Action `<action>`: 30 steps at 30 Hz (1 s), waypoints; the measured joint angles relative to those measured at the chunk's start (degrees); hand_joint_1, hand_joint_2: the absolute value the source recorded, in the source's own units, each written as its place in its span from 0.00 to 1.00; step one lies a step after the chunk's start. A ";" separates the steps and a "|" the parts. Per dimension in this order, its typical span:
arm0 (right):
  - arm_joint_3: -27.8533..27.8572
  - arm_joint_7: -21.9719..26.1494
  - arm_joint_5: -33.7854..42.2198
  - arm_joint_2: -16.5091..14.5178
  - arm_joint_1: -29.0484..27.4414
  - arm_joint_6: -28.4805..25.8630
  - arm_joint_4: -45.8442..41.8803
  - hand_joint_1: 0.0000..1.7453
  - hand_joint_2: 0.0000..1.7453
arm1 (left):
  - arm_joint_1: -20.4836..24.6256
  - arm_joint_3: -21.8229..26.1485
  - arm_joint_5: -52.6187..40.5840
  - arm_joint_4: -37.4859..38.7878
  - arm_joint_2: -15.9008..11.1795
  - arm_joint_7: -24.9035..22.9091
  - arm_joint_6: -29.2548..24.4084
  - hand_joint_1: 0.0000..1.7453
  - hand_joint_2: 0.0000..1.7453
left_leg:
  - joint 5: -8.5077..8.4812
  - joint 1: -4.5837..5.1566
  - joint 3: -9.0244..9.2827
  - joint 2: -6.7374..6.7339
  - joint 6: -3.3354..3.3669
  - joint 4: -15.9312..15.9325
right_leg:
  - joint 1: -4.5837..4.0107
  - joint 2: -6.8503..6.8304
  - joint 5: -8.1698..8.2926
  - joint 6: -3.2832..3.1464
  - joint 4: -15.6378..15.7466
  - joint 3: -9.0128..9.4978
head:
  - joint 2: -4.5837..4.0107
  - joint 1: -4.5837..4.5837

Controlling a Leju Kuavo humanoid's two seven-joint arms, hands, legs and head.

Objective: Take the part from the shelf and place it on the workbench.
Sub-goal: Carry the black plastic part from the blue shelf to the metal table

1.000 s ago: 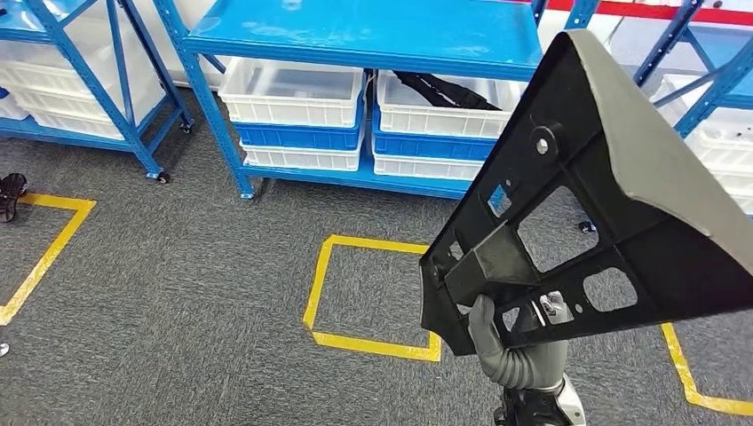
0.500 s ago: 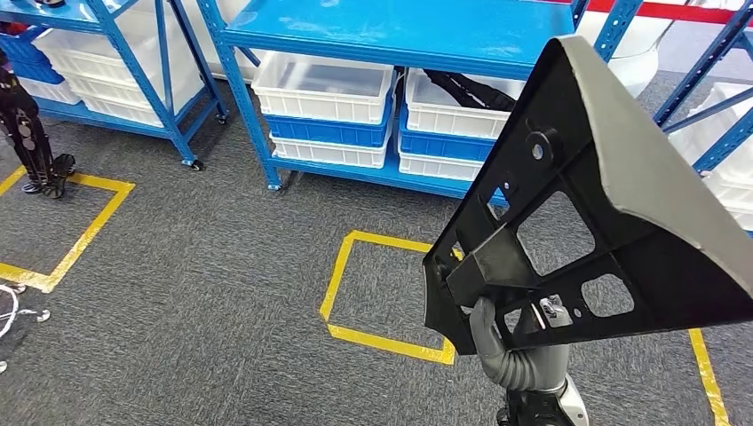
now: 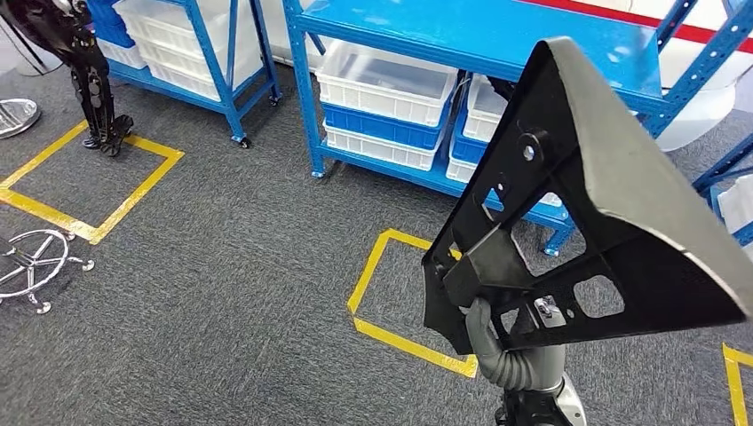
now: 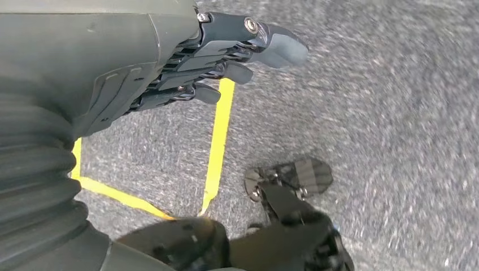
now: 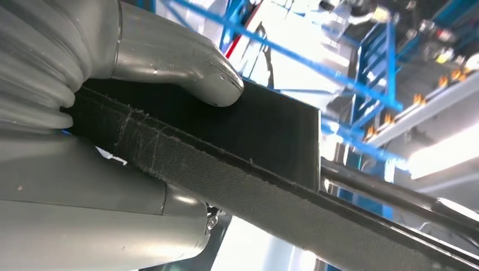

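Fingers [image 3: 480, 330] of the right hand [image 3: 506, 351] are clamping the lower corner of the part [image 3: 586, 213], the thumb [image 5: 186, 68] pressing one flat black face while the palm backs the opposite side, as the right wrist view is showing. The fingers are staying partly open, pinching the part against the thumb at that corner, and the part is rising from them up and to the right, well clear of the carpet [image 3: 222, 266].

The part is presenting as a large triangular black moulding with open cut-outs, cross ribs and a grey outer skin. Judged from this build, it is stiff and light for its size, but its long overhang is loading the grip with leverage, so a hold close to the corner is the sound choice; the matt, textured edge is offering good friction.

The left hand [image 4: 226, 51] is hanging over the carpet near a yellow floor marking [image 4: 217, 141], its fingers lying loosely apart and holding nothing.

Beyond the part, the blue shelf [image 3: 462, 35] with its white bins [image 3: 382, 84] is standing across the floor. The workbench is not appearing in any view, so placement is not yet reachable.
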State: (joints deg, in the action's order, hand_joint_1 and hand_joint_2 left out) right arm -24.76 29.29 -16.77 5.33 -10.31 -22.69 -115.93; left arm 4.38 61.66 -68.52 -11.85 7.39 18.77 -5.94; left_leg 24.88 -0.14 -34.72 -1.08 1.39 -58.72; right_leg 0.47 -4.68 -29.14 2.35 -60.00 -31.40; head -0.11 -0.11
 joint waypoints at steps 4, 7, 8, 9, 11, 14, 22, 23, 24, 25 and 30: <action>-0.08 0.04 -0.20 0.24 -0.33 0.11 0.00 1.00 1.00 | 0.06 0.02 0.01 0.00 -0.04 0.25 0.89 0.00 1.00 | -0.59 0.02 -0.70 3.33 0.98 0.02 | 0.15 4.42 -5.55 -0.46 -14.00 -6.94 | 0.00 0.20; -0.09 0.04 -0.21 0.38 -0.44 0.11 0.02 1.00 1.00 | -0.09 0.02 0.02 0.00 -0.07 0.34 1.22 0.00 1.00 | -0.91 0.03 -0.81 6.13 0.86 -0.02 | 0.21 5.36 -2.39 0.75 -8.63 -4.67 | 0.00 0.23; -0.10 0.04 -0.21 0.42 -0.43 0.12 0.01 1.00 1.00 | -0.09 0.02 0.02 0.00 -0.06 0.36 1.27 0.00 1.00 | -1.03 0.07 -0.86 6.95 0.67 -0.06 | 0.29 6.62 -0.77 0.97 -4.17 -2.63 | 0.00 0.23; -0.12 0.04 -0.20 0.44 -0.42 0.13 0.01 1.00 1.00 | -0.08 0.02 0.02 0.00 -0.05 0.39 1.32 0.00 1.00 | -1.14 0.15 -0.94 7.71 0.45 -0.11 | 0.34 7.60 0.48 0.94 -0.63 -1.01 | 0.00 0.20; -0.15 0.05 -0.19 0.48 -0.44 0.16 0.00 1.00 1.00 | -0.12 0.02 0.04 0.00 -0.06 0.55 1.55 0.00 1.00 | -1.41 0.28 -1.25 8.84 -0.10 -0.11 | 0.27 8.53 1.42 0.44 2.28 0.36 | 0.00 0.14; -0.14 0.30 -0.13 0.58 -0.40 0.36 0.00 1.00 1.00 | -0.43 0.03 0.27 0.01 -0.28 1.28 3.30 0.00 1.00 | -1.39 0.20 -1.90 8.66 -0.98 -0.56 | 0.51 6.55 2.01 -0.62 2.47 0.70 | 0.00 0.06; -0.17 1.24 -0.10 0.52 -0.95 0.43 -0.15 1.00 1.00 | -0.47 -0.54 -2.29 0.02 -0.29 1.57 -4.26 0.00 1.00 | 3.34 -1.06 -6.35 0.41 -2.90 -11.92 | 0.65 0.11 1.67 -1.54 2.66 1.51 | 0.00 -0.56; -0.16 1.33 -0.16 0.53 -1.24 0.13 -0.23 1.00 1.00 | -0.47 -0.88 -2.93 0.02 -0.25 1.67 -6.93 0.00 1.00 | 1.89 -1.10 -4.11 -1.01 -3.03 -7.88 | 0.59 -0.59 1.45 -1.27 2.61 1.75 | 0.00 -0.57; -0.16 1.45 -0.22 0.54 -1.57 -0.20 -0.36 1.00 1.00 | -0.42 -1.24 -3.49 0.00 -0.20 1.88 -9.08 0.00 1.00 | 0.79 -1.05 -2.20 -2.12 -2.92 -4.43 | 0.42 -1.23 1.16 -0.91 2.53 1.80 | 0.00 -0.56; -0.16 1.61 -0.25 0.56 -1.91 -0.51 -0.55 1.00 1.00 | -0.35 -1.58 -3.92 -0.01 -0.14 2.11 -10.49 0.00 1.00 | 0.29 -0.89 -0.99 -2.89 -2.66 -2.18 | 0.24 -1.79 0.91 -0.55 2.49 1.88 | 0.00 -0.48; -0.15 2.14 0.03 0.80 -3.12 -1.51 -1.36 1.00 1.00 | -0.40 -2.78 -5.39 -0.01 -0.22 1.10 -9.90 0.00 1.00 | -0.20 -0.28 -1.16 -0.06 -0.44 -0.93 | 0.30 -1.30 -0.46 0.70 1.19 1.66 | 0.00 -0.13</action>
State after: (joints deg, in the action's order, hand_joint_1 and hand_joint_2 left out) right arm -24.91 31.43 -16.75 6.13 -13.43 -24.20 -117.28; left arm 3.97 58.88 -73.92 -11.85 7.17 19.87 -15.84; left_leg 24.68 -0.42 -35.88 -1.15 0.95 -59.65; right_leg 0.77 -5.98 -29.60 3.04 -58.81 -29.74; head -0.11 -0.24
